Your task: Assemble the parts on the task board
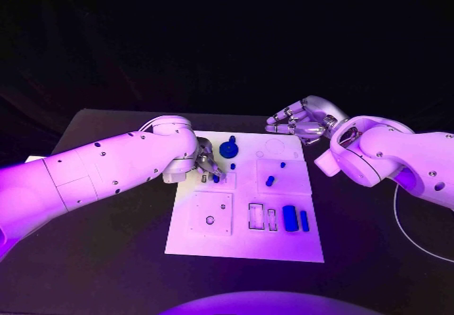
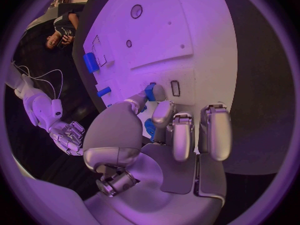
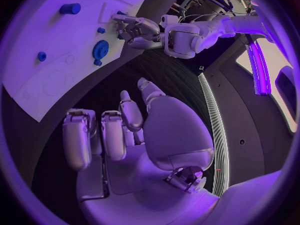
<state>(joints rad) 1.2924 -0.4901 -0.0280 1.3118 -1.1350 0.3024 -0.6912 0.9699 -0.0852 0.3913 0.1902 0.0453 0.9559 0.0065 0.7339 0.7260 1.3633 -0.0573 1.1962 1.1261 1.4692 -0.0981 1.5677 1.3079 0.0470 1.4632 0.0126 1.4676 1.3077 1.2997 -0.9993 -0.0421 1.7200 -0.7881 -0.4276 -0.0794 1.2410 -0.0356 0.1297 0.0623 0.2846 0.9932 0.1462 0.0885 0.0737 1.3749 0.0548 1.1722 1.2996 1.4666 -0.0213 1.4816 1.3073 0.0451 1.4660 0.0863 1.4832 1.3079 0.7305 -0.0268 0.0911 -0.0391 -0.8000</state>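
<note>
The small blue part (image 2: pixel 150 91) at the left hand (image 1: pixel 206 165) is mostly covered by the fingertips in the head view, so its shape can't be made out there. In the left wrist view it is seen pinched between thumb and a finger, just over the task board (image 1: pixel 284 243); contact w/ the board can't be told. Its long axis can't be judged. The right hand (image 1: pixel 301 120) is held above the board's far right corner, fingers loosely curled and apart, nothing in them. A blue gear (image 1: pixel 228 149) lies flat at the board's far side, a short peg touching its far rim. Two blue blocks (image 1: pixel 295 218) lie side by side near the right edge, long axes running toward the robot.
</note>
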